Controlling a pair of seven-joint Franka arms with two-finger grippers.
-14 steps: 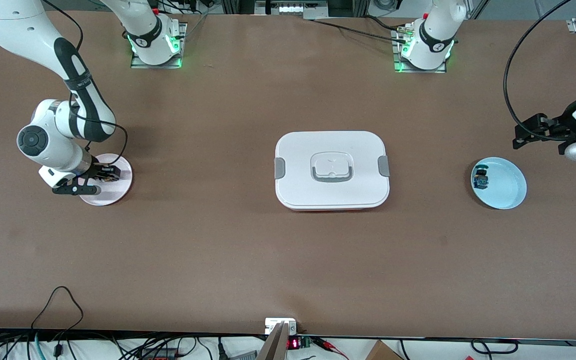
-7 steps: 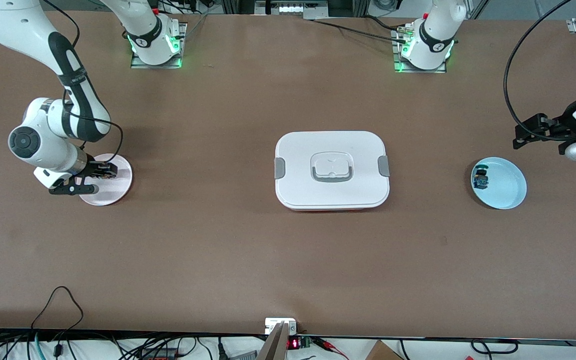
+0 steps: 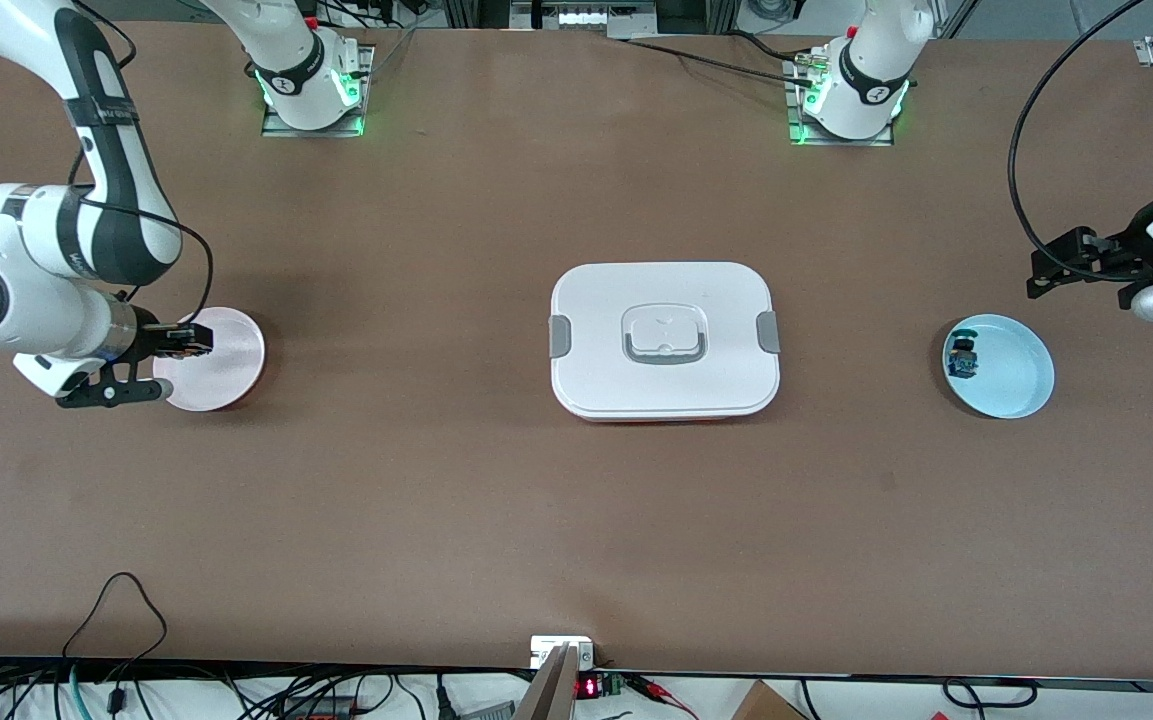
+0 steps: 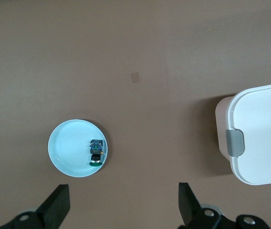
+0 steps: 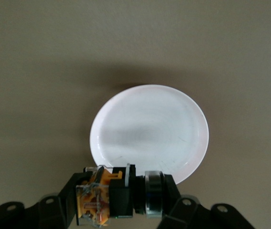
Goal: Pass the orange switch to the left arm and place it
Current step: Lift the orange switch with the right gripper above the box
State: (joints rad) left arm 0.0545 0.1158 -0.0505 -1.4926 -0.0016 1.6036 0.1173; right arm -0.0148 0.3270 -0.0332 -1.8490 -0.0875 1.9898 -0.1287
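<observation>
My right gripper (image 3: 186,340) is shut on the orange switch (image 5: 121,195), a small black cylinder with an orange end, and holds it lifted over the edge of the pale pink plate (image 3: 219,362) at the right arm's end of the table. The plate also shows bare in the right wrist view (image 5: 149,131). The white lidded box (image 3: 664,339) with grey clips sits mid-table; its corner shows in the left wrist view (image 4: 259,138). My left gripper (image 3: 1051,265) is open and waits in the air near the light blue plate (image 3: 1011,375).
The light blue plate (image 4: 71,150) holds a small blue-and-black component (image 4: 96,152), also visible in the front view (image 3: 961,358). Cables and electronics line the table edge nearest the front camera. Both arm bases stand at the edge farthest from that camera.
My right gripper has risen off the pink plate with the orange switch and drifted toward the table's end. The left arm has not moved.
</observation>
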